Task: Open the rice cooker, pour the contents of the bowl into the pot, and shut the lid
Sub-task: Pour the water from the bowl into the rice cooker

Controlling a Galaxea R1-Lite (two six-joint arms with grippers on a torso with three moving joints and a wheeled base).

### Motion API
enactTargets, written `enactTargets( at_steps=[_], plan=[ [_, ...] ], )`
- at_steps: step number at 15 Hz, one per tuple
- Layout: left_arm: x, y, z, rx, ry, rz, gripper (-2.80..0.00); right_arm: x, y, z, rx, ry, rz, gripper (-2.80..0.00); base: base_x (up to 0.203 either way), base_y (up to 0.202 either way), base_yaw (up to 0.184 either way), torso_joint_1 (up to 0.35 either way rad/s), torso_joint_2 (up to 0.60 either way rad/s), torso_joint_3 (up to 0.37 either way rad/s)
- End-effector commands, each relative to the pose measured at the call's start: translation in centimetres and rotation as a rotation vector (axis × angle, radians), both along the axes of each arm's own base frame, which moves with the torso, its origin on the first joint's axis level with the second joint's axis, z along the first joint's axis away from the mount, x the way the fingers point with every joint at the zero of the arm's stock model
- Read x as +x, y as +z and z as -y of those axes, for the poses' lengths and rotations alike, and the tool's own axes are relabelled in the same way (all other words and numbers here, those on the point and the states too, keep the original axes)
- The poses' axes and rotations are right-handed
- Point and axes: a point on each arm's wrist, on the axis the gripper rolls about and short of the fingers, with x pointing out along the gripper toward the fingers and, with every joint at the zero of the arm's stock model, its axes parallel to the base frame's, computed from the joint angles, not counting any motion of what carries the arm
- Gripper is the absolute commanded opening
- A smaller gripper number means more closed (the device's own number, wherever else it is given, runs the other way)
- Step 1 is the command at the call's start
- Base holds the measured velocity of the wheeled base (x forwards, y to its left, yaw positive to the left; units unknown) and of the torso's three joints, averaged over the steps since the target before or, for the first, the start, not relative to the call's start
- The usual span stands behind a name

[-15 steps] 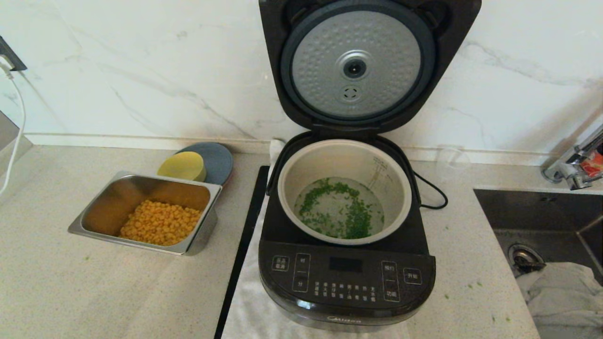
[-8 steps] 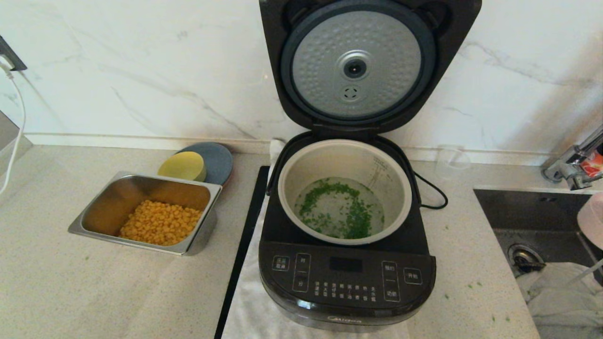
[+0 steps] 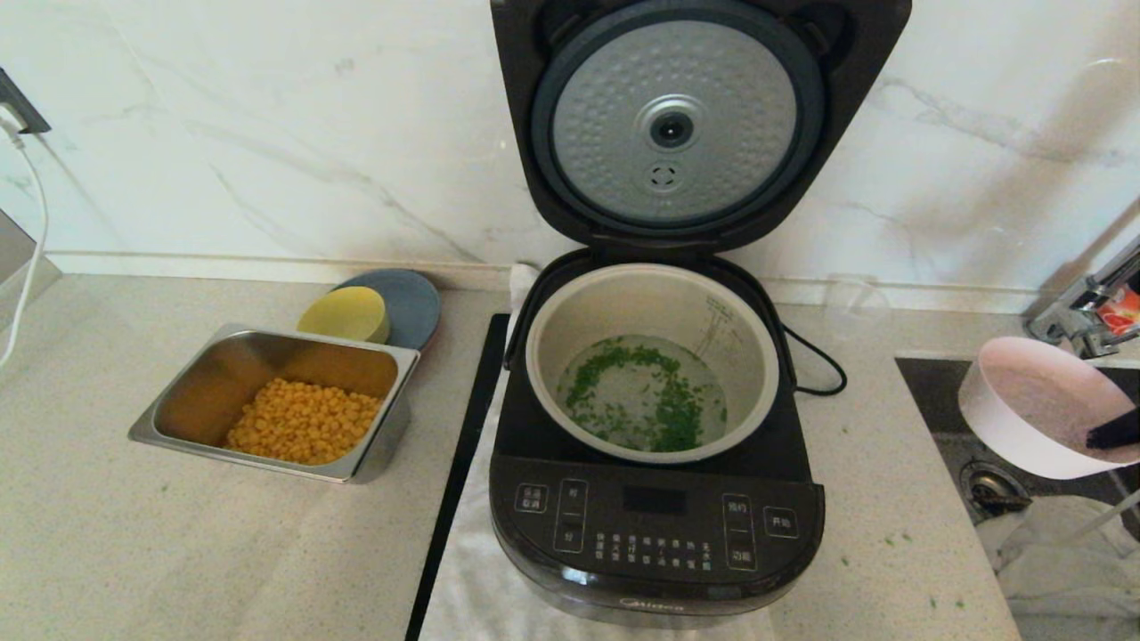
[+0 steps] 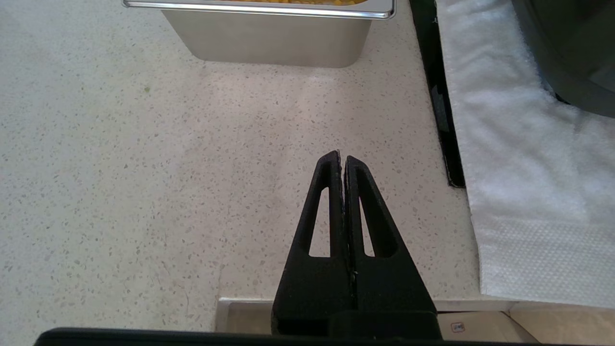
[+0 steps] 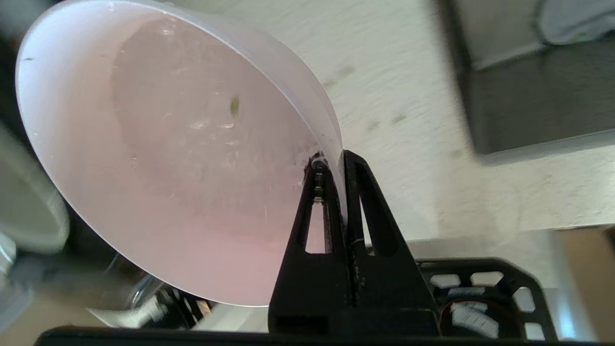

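The black rice cooker [image 3: 655, 525] stands in the middle of the counter with its lid [image 3: 672, 120] swung up, the dimpled silver underside showing. Chopped green herb bits in clear liquid [image 3: 641, 392] lie in the grey-beige pot [image 3: 552, 338]. At the far right, over the sink, the bowl [image 3: 1024, 401], white outside and pink inside, is held tilted. My right gripper [image 5: 336, 161] is shut on the bowl's [image 5: 158, 158] rim; the bowl holds clear liquid and a green speck. My left gripper [image 4: 342, 158] hangs shut and empty over bare counter near the front edge.
A steel tray [image 3: 178, 414] of yellow corn kernels sits left of the cooker, with a yellow dish [image 3: 346, 313] on a grey plate behind it. A white towel [image 4: 509, 158] lies under the cooker. At the right are the sink [image 3: 1015, 445] and a faucet [image 3: 1082, 312].
The bowl, out of view a second ago, has come in from the right edge in my right gripper and now hangs over the sink. The cooker and left arm have not moved.
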Motion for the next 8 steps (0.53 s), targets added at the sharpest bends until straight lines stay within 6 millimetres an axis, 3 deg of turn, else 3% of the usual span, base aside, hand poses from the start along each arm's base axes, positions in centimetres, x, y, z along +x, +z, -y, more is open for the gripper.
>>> enactTargets(
  at_steps=[1, 8],
  plan=[
    [0.0, 0.0, 0.0, 0.0, -0.001, 0.001, -2.8, -0.1, 2.5, -3.5, -0.027, 0.071, 0.057, -2.8, 0.0, 0.0, 0.0, 0.0, 0.0, 0.0],
    [0.0, 0.0, 0.0, 0.001, -0.001, 0.001, -2.8, 0.0, 6.7, -12.6, -0.059, 0.234, 0.167, -2.8, 0.0, 0.0, 0.0, 0.0, 0.0, 0.0]
  ],
)
